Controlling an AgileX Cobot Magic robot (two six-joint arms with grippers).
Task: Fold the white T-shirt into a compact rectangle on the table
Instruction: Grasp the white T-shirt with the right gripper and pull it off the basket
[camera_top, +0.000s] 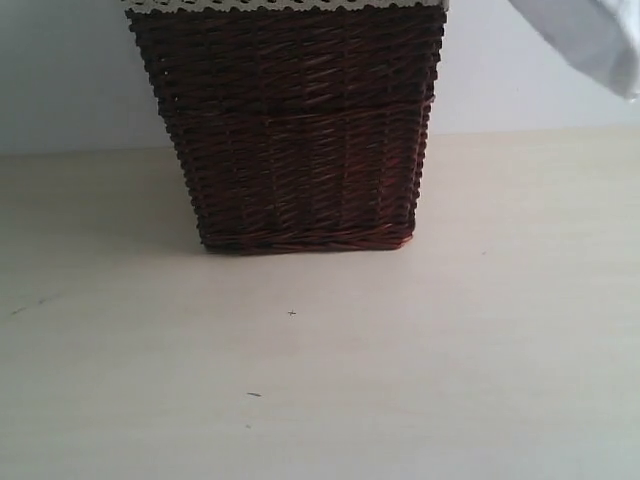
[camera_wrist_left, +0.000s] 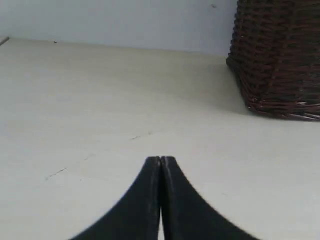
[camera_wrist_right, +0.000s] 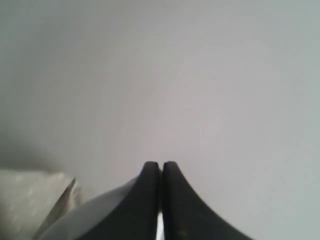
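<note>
A corner of the white T-shirt (camera_top: 592, 38) hangs in the air at the top right of the exterior view, above the pale table (camera_top: 400, 380). In the right wrist view my right gripper (camera_wrist_right: 160, 164) is shut. Grey-white T-shirt fabric (camera_wrist_right: 85, 217) drapes away from beside one finger, so it holds the shirt up in front of a plain wall. My left gripper (camera_wrist_left: 160, 159) is shut with nothing in it, low over the bare table (camera_wrist_left: 100, 110). Neither gripper shows in the exterior view. The shirt's printed chest is out of view.
A dark brown wicker basket (camera_top: 290, 130) with a white lace-edged lining (camera_top: 280, 5) stands at the back middle of the table, to one side of my left gripper (camera_wrist_left: 280, 55). A pale dotted cloth (camera_wrist_right: 25, 200) shows in one corner of the right wrist view.
</note>
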